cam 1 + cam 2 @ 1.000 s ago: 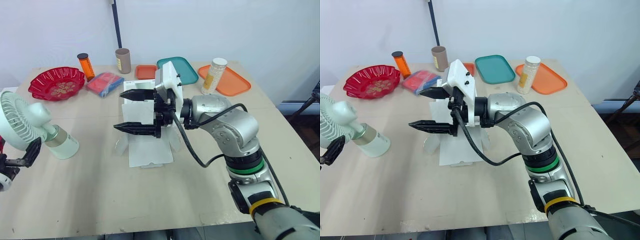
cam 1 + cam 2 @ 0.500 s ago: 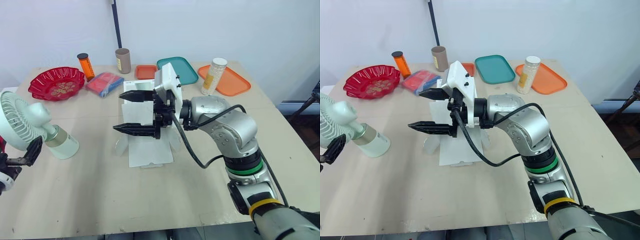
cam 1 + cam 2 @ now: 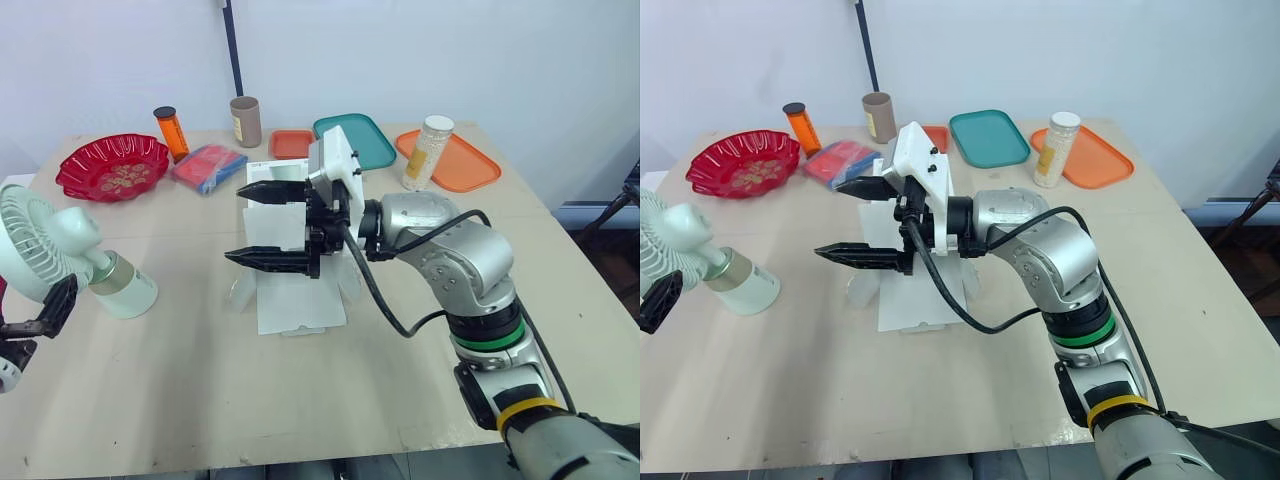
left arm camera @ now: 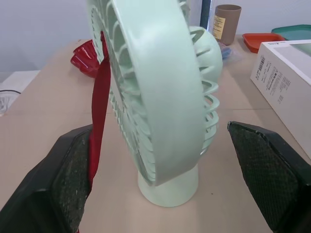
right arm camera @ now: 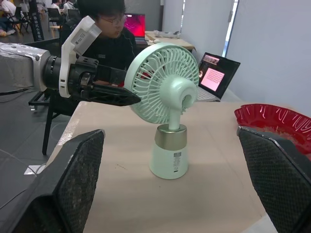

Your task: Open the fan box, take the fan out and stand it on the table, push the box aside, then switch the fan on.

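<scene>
The pale green fan (image 3: 52, 243) stands upright on the table's left side, on its round base (image 3: 128, 294). My left gripper (image 3: 40, 315) is open just in front of the fan; in the left wrist view its fingers (image 4: 73, 179) flank the fan (image 4: 155, 97) without touching it. The white fan box (image 3: 298, 300) lies opened and flat at mid-table. My right gripper (image 3: 235, 224) hangs open above the box, with its fingers pointing left toward the fan (image 5: 165, 97) and nothing between them.
At the back stand a red bowl (image 3: 112, 167), an orange bottle (image 3: 172, 132), a brown can (image 3: 245, 120), a blue-red packet (image 3: 210, 165), a teal tray (image 3: 360, 135) and an orange tray (image 3: 465, 168) with a jar (image 3: 428, 150). A person (image 5: 104, 29) sits beyond the table.
My left gripper has drawn back slightly from the fan, toward the table's near left edge. The right gripper and the box stay put.
</scene>
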